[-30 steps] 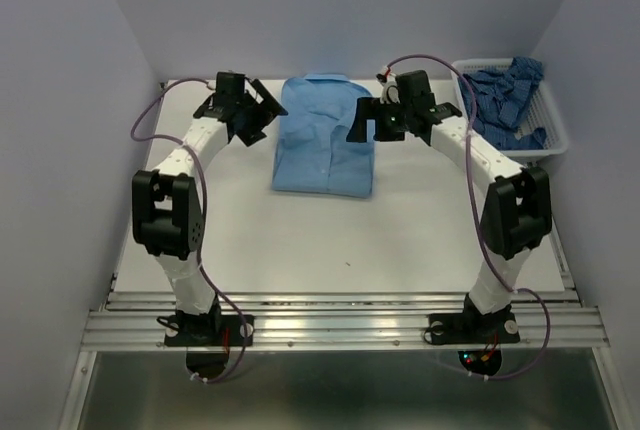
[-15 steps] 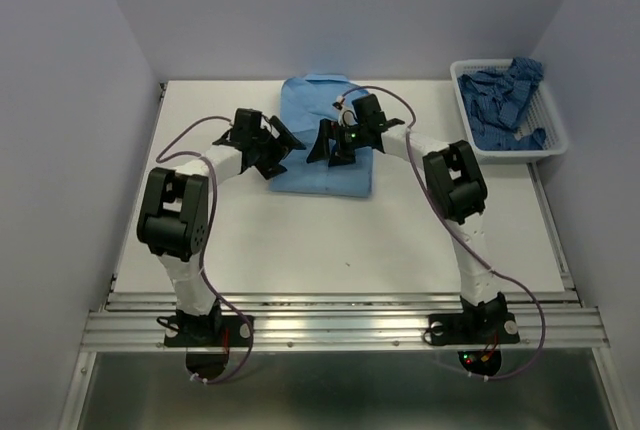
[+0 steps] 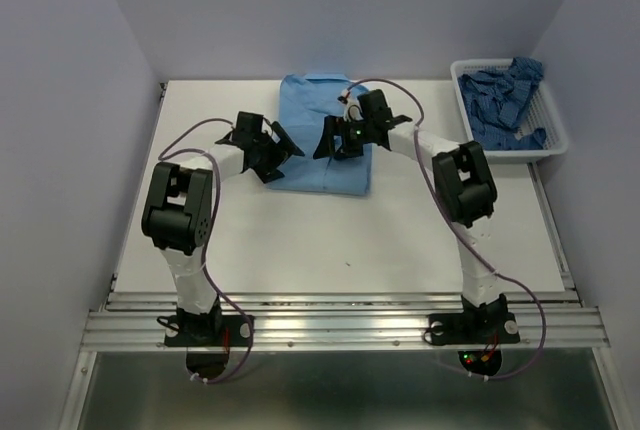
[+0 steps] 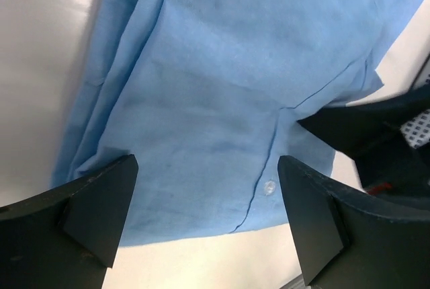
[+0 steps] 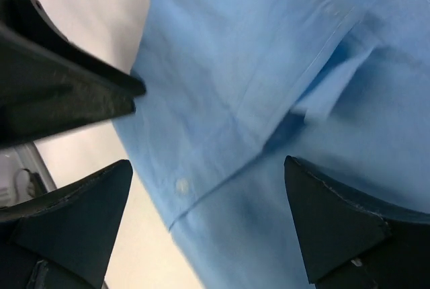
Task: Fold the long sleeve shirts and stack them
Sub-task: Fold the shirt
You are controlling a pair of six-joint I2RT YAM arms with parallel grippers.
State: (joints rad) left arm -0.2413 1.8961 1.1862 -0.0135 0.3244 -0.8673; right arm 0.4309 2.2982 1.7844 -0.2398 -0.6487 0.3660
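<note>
A plain light sky-blue long sleeve shirt (image 3: 315, 105) lies folded at the back middle of the table, with its button placket (image 4: 269, 186) showing. My left gripper (image 3: 283, 155) hangs open over the shirt's near left part (image 4: 201, 101), nothing between its fingers (image 4: 205, 195). My right gripper (image 3: 328, 140) is open just above the shirt's middle (image 5: 282, 54), facing the left one, also empty (image 5: 208, 195). A darker blue patterned shirt (image 3: 505, 95) lies crumpled in the basket.
A white mesh basket (image 3: 553, 130) stands at the back right corner of the white table (image 3: 330, 240). Each wrist view catches the other gripper's black finger close by, in the left wrist view (image 4: 363, 128) and the right wrist view (image 5: 60, 101). Grey walls enclose the table.
Both arms swung in from the shirt's far sides toward its near middle and now hover close together over it. Both grippers stayed open. The shirt has not moved.
</note>
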